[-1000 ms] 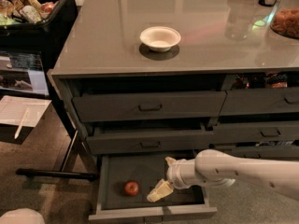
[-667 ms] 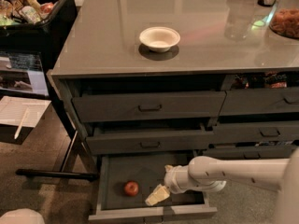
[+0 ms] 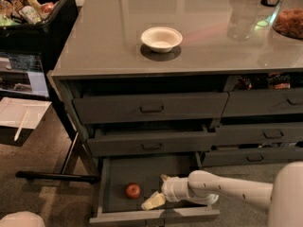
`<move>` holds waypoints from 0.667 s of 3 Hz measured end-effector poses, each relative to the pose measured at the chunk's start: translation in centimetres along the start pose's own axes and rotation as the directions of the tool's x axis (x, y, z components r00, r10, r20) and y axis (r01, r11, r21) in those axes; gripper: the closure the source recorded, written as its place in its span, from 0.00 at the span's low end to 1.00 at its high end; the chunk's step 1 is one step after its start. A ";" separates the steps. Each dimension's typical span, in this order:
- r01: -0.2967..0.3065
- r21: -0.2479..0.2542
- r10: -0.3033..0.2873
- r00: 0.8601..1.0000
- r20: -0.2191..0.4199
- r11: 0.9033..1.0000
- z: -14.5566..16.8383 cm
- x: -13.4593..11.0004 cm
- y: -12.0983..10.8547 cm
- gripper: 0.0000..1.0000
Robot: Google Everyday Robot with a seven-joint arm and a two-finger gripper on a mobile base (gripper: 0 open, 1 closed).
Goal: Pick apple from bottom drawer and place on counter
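Note:
The small red apple (image 3: 133,190) lies on the dark floor of the open bottom drawer (image 3: 113,174), towards its left front. My gripper (image 3: 158,191) reaches into the drawer from the right on a white arm, just right of the apple and apart from it. One pale finger (image 3: 152,201) points towards the drawer front, the other shows behind it, so the gripper is open and empty. The grey glossy counter (image 3: 109,37) spreads above the drawers.
A white bowl (image 3: 161,38) stands on the counter. A jar of snacks (image 3: 289,20) is at its right edge. A black bin (image 3: 35,13) with groceries stands at the left. Closed and slightly open drawers (image 3: 151,109) sit above the bottom one.
My gripper has moved left inside the bottom drawer, closer to the apple. The apple has not moved.

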State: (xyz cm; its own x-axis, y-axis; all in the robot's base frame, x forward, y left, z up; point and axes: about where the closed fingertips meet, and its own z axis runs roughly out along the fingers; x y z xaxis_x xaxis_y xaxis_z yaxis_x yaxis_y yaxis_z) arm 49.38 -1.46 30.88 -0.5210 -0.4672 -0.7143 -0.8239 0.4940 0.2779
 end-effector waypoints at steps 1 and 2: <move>0.027 -0.060 -0.017 0.987 0.159 0.998 2.2 -1.3 -1.1 0.00; 0.072 -0.114 -0.038 0.961 0.272 0.991 4.2 -3.5 -2.3 0.00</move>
State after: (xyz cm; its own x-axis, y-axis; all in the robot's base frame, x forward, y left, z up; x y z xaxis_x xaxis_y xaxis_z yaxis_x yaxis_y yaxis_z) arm 54.02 2.14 30.07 -0.4087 -0.2684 -0.8723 -0.8792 0.3721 0.2974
